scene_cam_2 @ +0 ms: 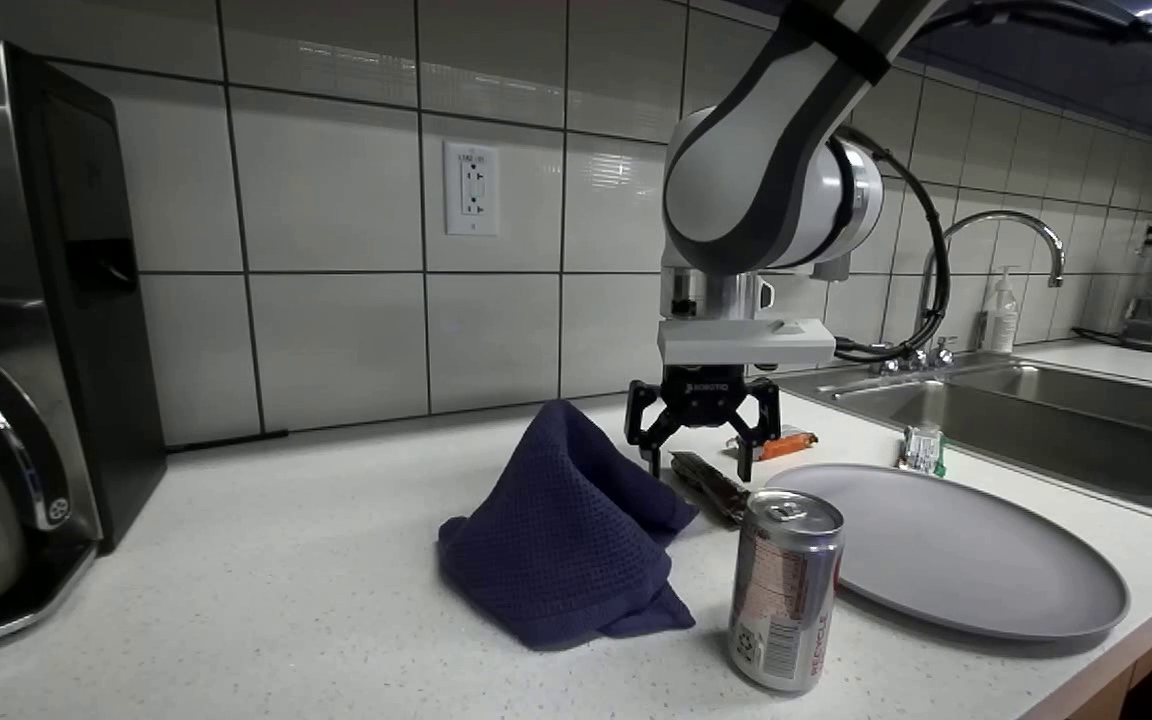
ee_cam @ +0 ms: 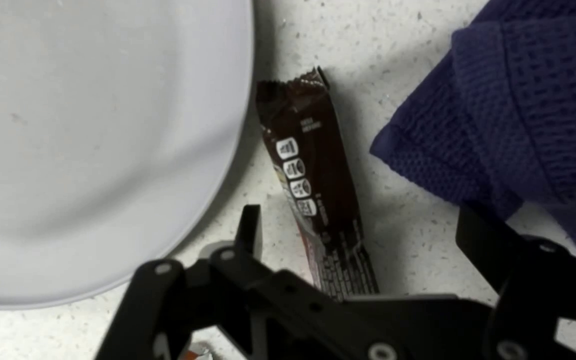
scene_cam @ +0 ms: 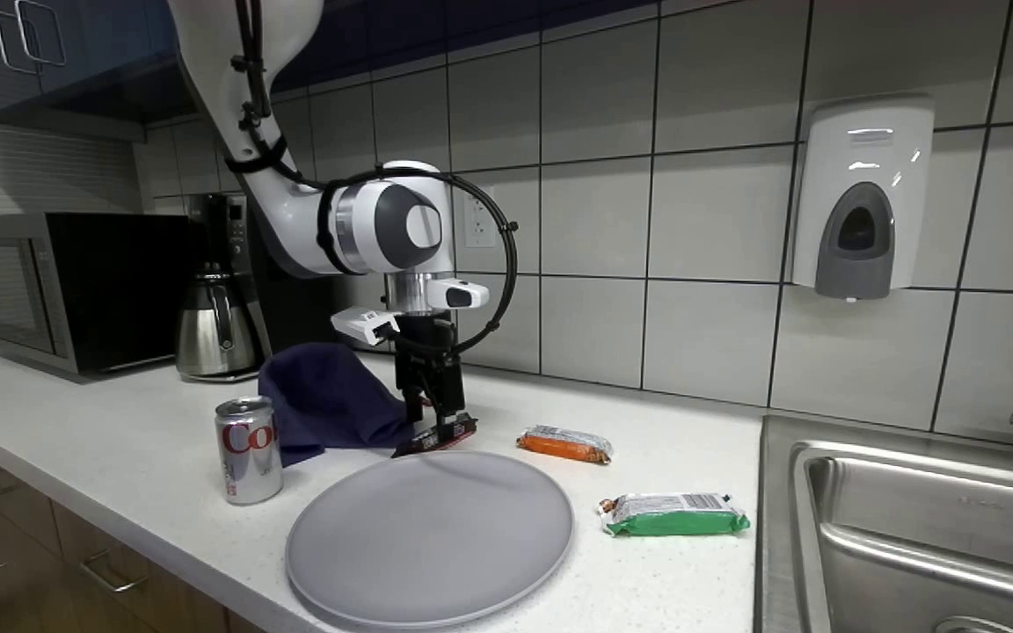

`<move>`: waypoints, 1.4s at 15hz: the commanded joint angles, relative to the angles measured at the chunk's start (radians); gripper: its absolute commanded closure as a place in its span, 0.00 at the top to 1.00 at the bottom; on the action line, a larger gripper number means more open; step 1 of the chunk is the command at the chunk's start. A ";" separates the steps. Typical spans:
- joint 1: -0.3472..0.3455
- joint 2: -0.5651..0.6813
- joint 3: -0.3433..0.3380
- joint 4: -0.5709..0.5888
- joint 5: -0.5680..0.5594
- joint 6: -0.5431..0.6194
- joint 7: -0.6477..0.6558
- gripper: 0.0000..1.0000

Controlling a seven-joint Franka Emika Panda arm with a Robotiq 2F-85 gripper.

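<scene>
Brown bar: between wide-set fingers

Gripper points straight down, low over the counter; in an exterior view the arm rises toward one o'clock. Bar lies on the counter; in the wrist view, plate at its nine o'clock, towel at two.

A robot gripper spread wide, right by a dark bar on a white counter.
A bunched blue cloth sits beside the bar, and a silver can stands near a round gray plate.
</scene>
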 commanded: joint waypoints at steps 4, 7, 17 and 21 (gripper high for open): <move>0.009 0.000 -0.009 0.001 0.007 -0.001 -0.005 1.00; 0.009 0.000 -0.009 0.001 0.007 -0.001 -0.005 1.00; 0.007 0.006 -0.013 0.004 0.005 0.003 -0.006 1.00; 0.002 0.021 -0.010 0.009 0.014 0.011 -0.018 0.84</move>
